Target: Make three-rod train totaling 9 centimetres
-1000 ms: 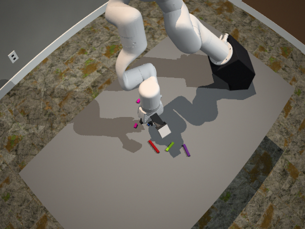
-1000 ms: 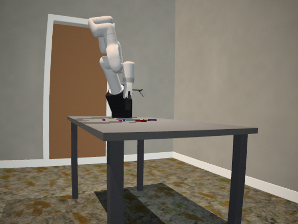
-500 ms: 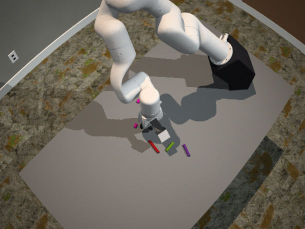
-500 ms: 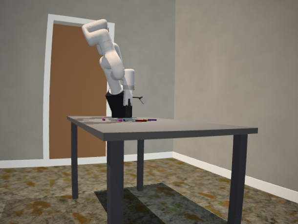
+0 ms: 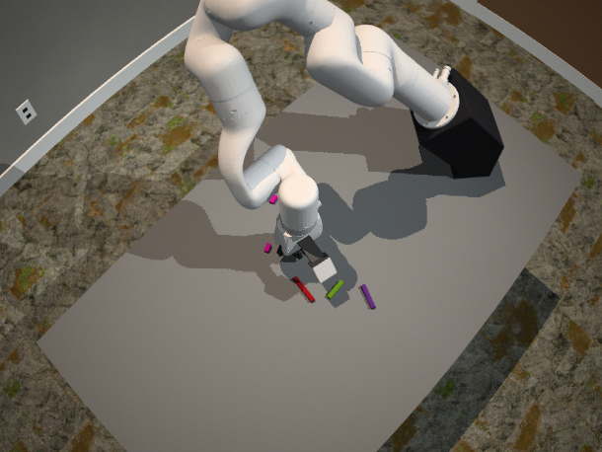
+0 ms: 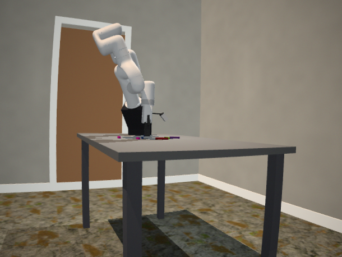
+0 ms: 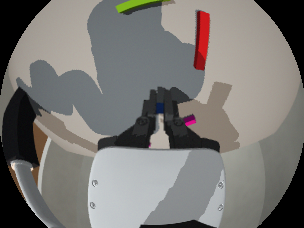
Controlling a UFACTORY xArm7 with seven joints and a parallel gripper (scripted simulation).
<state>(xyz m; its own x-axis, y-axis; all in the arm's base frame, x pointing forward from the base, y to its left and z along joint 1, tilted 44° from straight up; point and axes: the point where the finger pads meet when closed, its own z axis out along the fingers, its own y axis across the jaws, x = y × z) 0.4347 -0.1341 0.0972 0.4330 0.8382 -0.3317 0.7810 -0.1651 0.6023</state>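
Observation:
My gripper (image 5: 295, 255) (image 6: 147, 132) (image 7: 160, 98) is shut on a short blue rod (image 7: 160, 106) and holds it close above the table (image 5: 197, 345) (image 6: 202, 147). A red rod (image 5: 303, 289) (image 6: 160, 138) (image 7: 202, 40) lies flat just in front of the gripper. A lime rod (image 5: 335, 289) (image 6: 169, 138) (image 7: 143, 2) and a purple rod (image 5: 367, 296) (image 6: 174, 137) lie to its right, all apart from each other. One magenta rod (image 5: 267, 248) (image 6: 138, 138) (image 7: 190, 121) lies close beside the fingers. A second magenta rod (image 5: 273, 199) (image 6: 119, 137) lies further back, partly hidden by the arm.
The arm's black base (image 5: 459, 133) (image 6: 134, 120) stands at the table's back right. The white wrist camera box (image 5: 325, 269) hangs over the table between the gripper and the lime rod.

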